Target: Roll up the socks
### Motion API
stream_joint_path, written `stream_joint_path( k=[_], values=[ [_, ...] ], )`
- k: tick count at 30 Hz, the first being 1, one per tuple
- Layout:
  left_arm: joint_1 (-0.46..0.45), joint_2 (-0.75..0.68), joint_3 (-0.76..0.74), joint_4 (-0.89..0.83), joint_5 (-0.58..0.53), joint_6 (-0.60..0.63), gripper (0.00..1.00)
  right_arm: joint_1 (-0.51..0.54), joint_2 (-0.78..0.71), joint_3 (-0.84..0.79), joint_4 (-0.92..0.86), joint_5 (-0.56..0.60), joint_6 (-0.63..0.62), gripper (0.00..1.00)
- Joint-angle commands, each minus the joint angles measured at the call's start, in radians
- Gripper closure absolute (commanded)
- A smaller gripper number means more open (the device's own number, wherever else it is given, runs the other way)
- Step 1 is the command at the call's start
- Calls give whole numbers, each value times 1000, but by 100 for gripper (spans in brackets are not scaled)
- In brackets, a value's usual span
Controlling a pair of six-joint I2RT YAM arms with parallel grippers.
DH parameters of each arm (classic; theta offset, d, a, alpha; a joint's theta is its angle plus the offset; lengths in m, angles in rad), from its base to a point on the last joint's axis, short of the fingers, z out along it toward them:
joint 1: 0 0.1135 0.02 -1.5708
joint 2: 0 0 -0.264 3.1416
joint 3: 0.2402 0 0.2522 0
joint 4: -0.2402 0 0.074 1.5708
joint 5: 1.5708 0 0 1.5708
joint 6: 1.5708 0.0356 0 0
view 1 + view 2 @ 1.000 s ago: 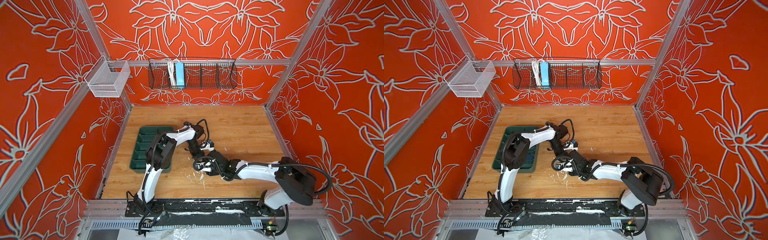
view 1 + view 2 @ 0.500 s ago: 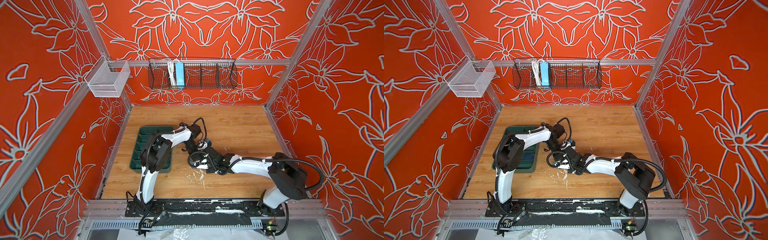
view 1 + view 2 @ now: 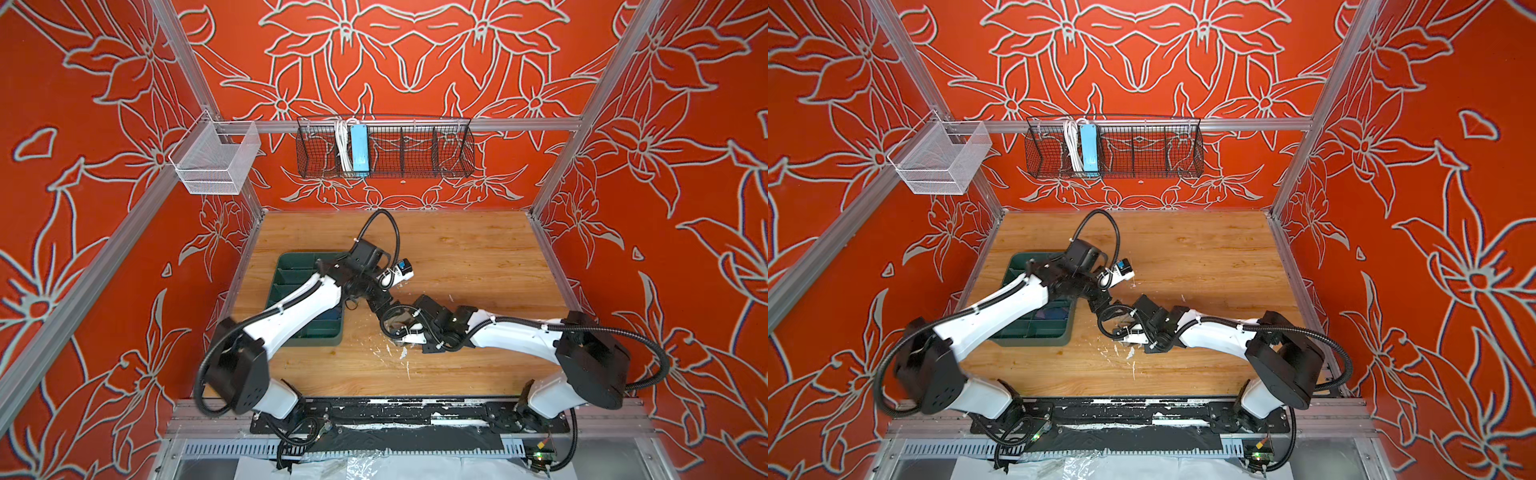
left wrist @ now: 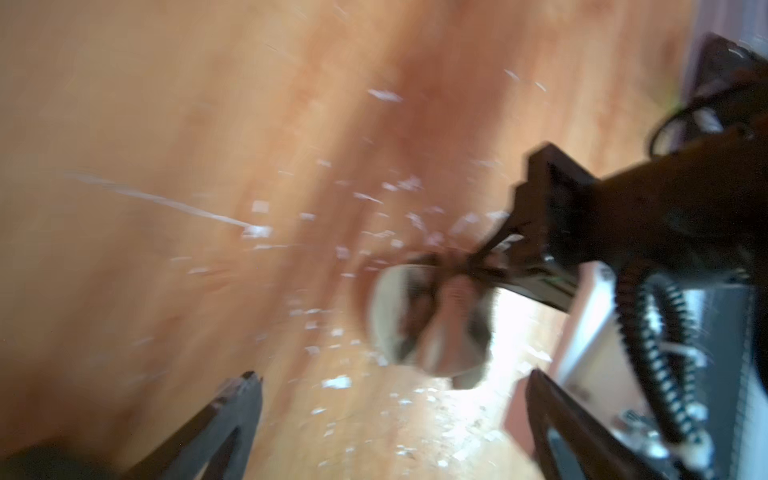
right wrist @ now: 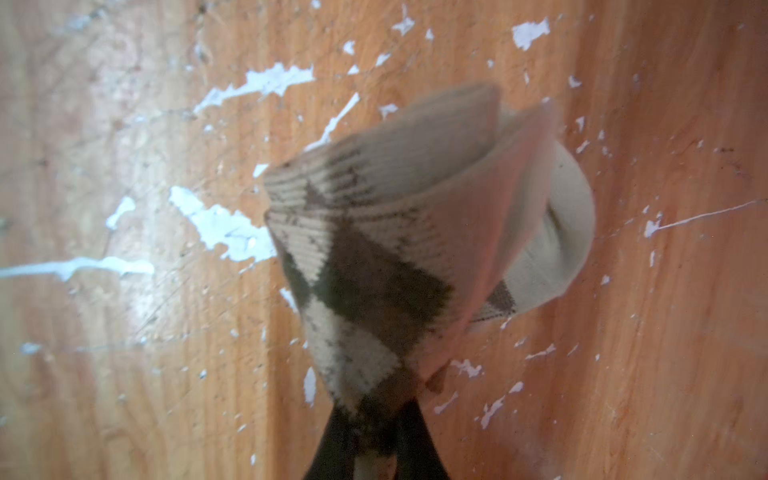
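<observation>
Right claw (image 5: 374, 419) clamped on one end of the loosely rolled argyle sock (image 5: 395, 249), over the middle of the bench (image 5: 124, 291), right of the green tray (image 3: 309, 343). Left claw (image 4: 392, 376) spread wide, raised well above the sock.

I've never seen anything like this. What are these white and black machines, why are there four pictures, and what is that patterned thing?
They are two robot arms mounted at the front of a wooden table: a left arm and a right arm. Two pictures look down from overhead, side by side. The other two come from small cameras on each arm's wrist. On the table sits a green compartment tray, and white flecks mark the wood. The right jaws are shut on a beige-and-brown argyle sock, loosely curled. The left jaws stand wide open and empty, raised well above it.
</observation>
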Motion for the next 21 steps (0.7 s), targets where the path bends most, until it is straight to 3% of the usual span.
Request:
stream_joint_path(
  k=[1, 3, 5, 7, 11, 13, 14, 17, 21],
  values=[
    [13, -194, -153, 289, -304, -166, 2, -4, 5, 3, -266, -73, 25, 100],
    [22, -298, -235, 364, -430, -262, 3, -12, 11, 36, -335, -125, 33, 100],
    [41, -388, -270, 335, -405, -288, 3, -29, 32, 87, -412, -204, 44, 100],
    [44, -474, -267, 232, -286, -249, 3, -56, 76, 151, -490, -291, 67, 100],
    [36, -589, -294, 83, 94, -79, 0, -121, 205, 285, -608, -437, 76, 100],
    [-9, -649, -359, 87, 145, -17, 2, -163, 279, 356, -649, -498, 84, 100],
    [-48, -670, -385, 91, 122, 11, 3, -179, 307, 381, -656, -516, 91, 100],
    [-245, -678, -464, 132, -92, 79, 3, -209, 376, 438, -660, -540, 95, 100],
    [-534, -515, -540, 280, -457, 192, 4, -217, 425, 479, -661, -544, 89, 100]
  ],
)
